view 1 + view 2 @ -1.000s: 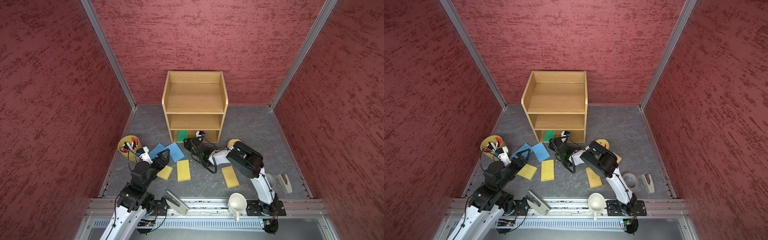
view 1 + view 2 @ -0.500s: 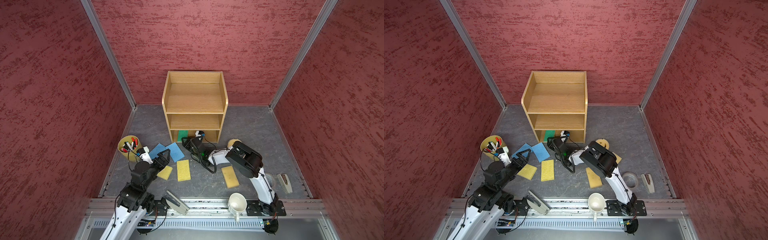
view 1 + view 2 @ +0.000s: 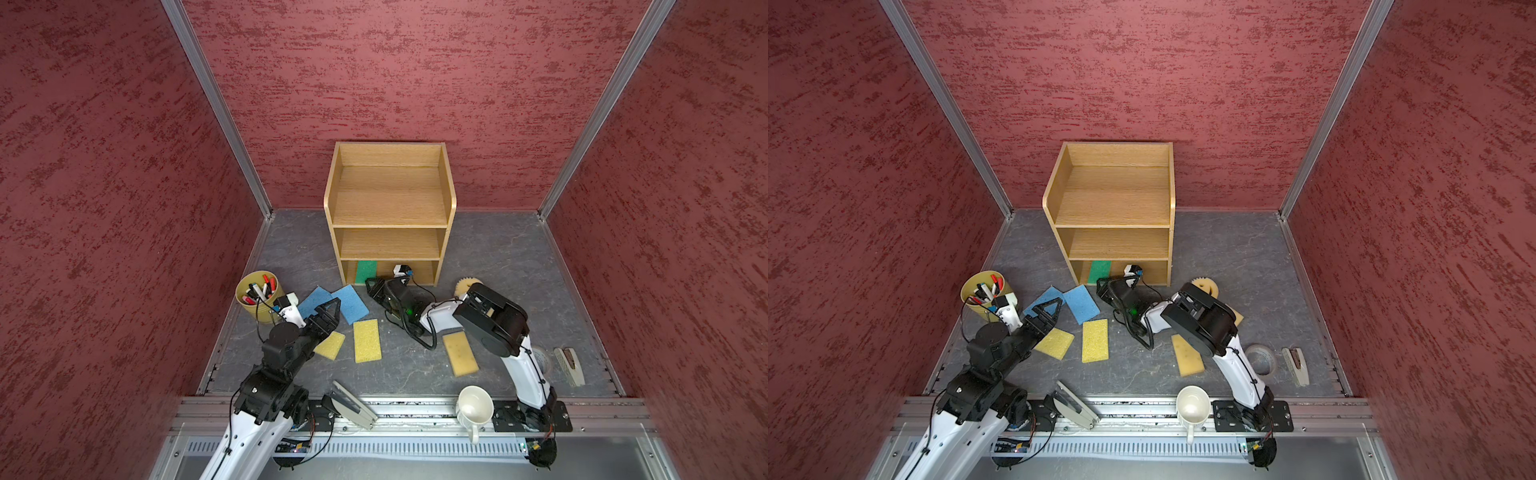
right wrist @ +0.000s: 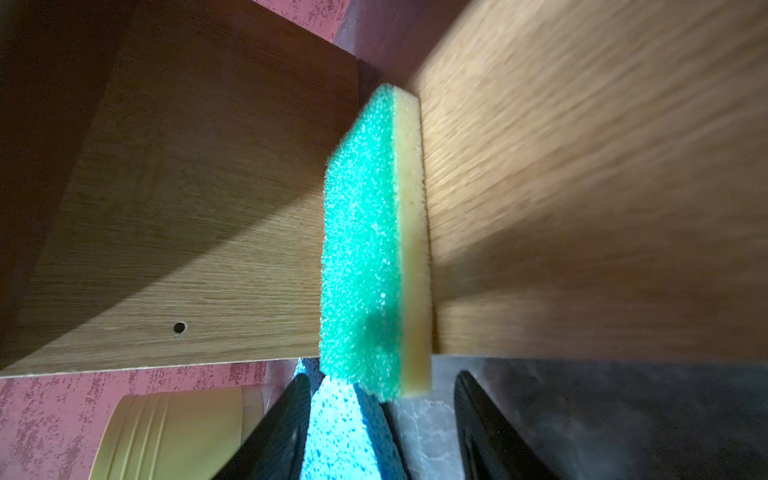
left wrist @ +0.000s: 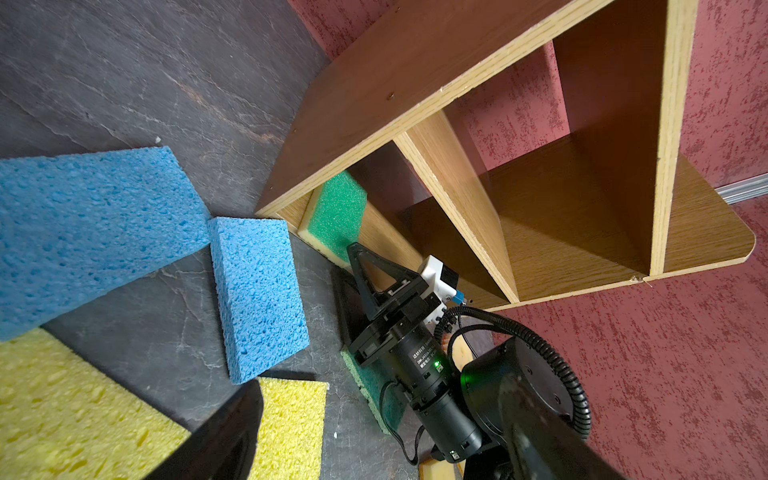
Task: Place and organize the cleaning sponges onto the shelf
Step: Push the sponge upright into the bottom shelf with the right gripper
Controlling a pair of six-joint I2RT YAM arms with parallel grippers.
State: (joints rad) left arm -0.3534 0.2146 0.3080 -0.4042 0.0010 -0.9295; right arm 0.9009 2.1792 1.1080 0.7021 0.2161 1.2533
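Note:
The oak shelf [image 3: 390,227] [image 3: 1113,226] stands at the back. A green sponge [image 3: 366,271] [image 4: 361,249] lies flat at the left of its bottom tier. My right gripper [image 3: 376,286] [image 4: 382,376] is open just in front of it, touching nothing. A second green sponge [image 5: 374,386] lies under that arm. My left gripper [image 3: 332,316] hangs open above two blue sponges [image 3: 350,303] [image 3: 313,300] and two yellow sponges [image 3: 367,340] [image 3: 330,345]. A tan sponge [image 3: 460,354] and a round yellow sponge [image 3: 465,286] lie by the right arm.
A yellow pen cup [image 3: 258,293] stands at the left beside the left wrist. A white mug [image 3: 473,409] and a grey stapler [image 3: 353,405] sit on the front rail. A tape roll [image 3: 1260,358] and a second stapler [image 3: 570,365] lie at the right.
My right gripper's jaws have opened, leaving the green sponge free in the bottom tier. The left arm has not moved.

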